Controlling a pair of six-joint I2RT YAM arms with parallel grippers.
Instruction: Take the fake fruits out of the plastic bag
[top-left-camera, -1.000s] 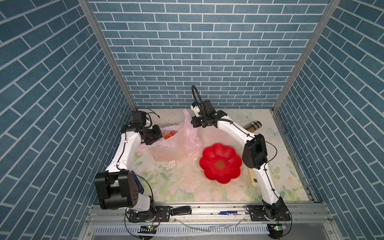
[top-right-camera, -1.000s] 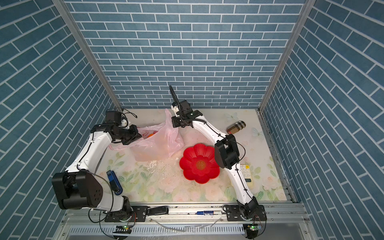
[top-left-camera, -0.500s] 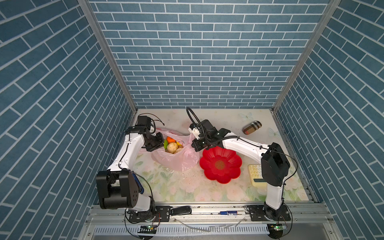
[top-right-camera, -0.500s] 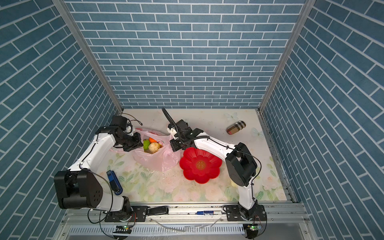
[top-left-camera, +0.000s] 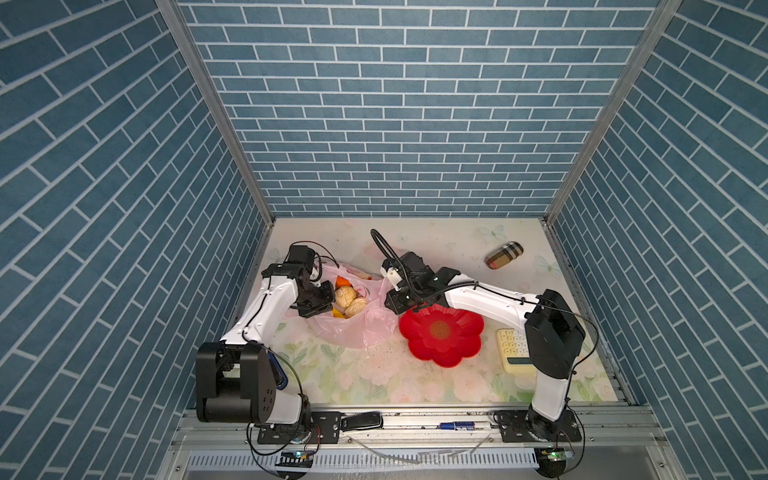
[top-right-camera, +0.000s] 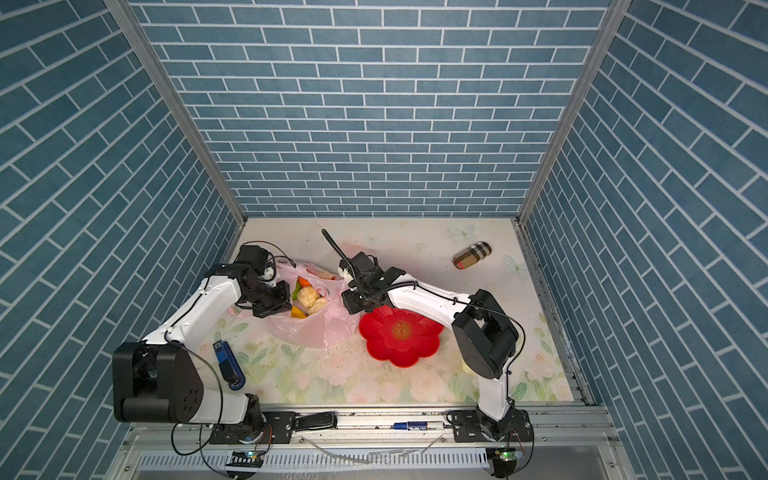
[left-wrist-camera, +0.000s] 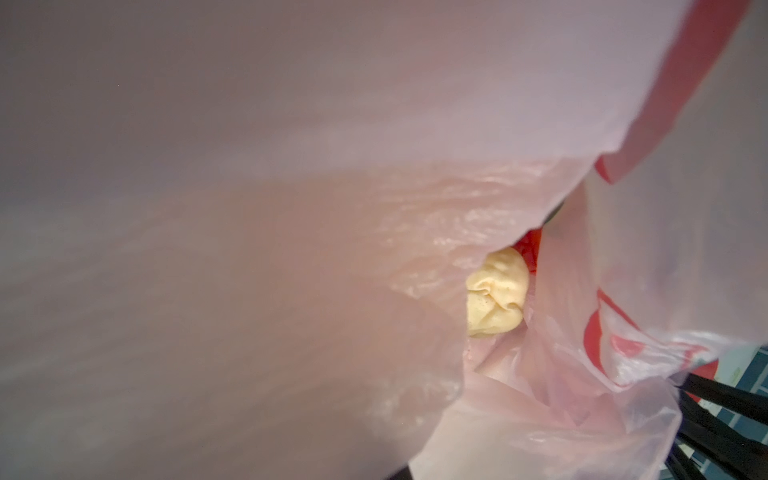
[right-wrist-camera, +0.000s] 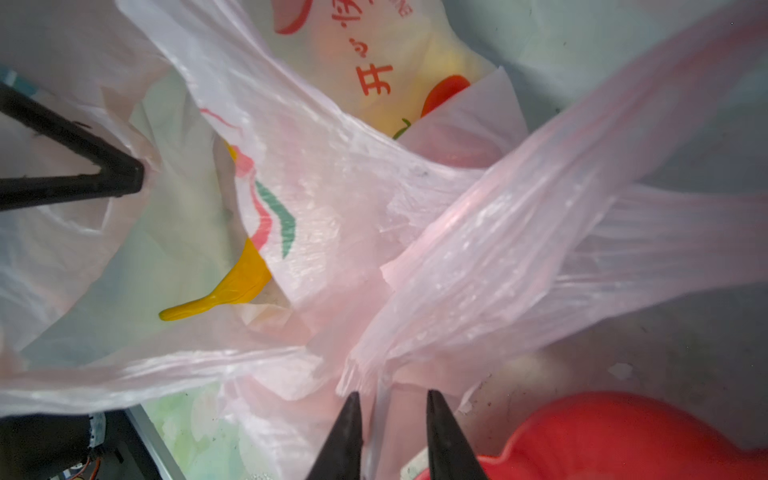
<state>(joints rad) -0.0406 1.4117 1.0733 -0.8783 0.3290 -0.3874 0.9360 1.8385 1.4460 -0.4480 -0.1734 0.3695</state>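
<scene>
Low over the plastic bag (top-left-camera: 361, 332), left hand (right-wrist-camera: 133, 181) pinches its rim — right hand (right-wrist-camera: 392, 397) slightly spread.

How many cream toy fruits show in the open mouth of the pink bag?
2. One cream fruit sits in the open mouth of the plastic bag; the other cream fruit touches it, on the side nearer the red dish. More could be hidden under the plastic.

left arm (top-left-camera: 266, 309) bent, reaching forward and inward | left gripper (top-left-camera: 324, 307) low, jaws pinched closed on the plastic bag (top-left-camera: 357, 336) rim | right arm (top-left-camera: 486, 302) elbow raised, forearm stretched toward centre | right gripper (right-wrist-camera: 392, 392) angled down, jaws slightly parted
</scene>
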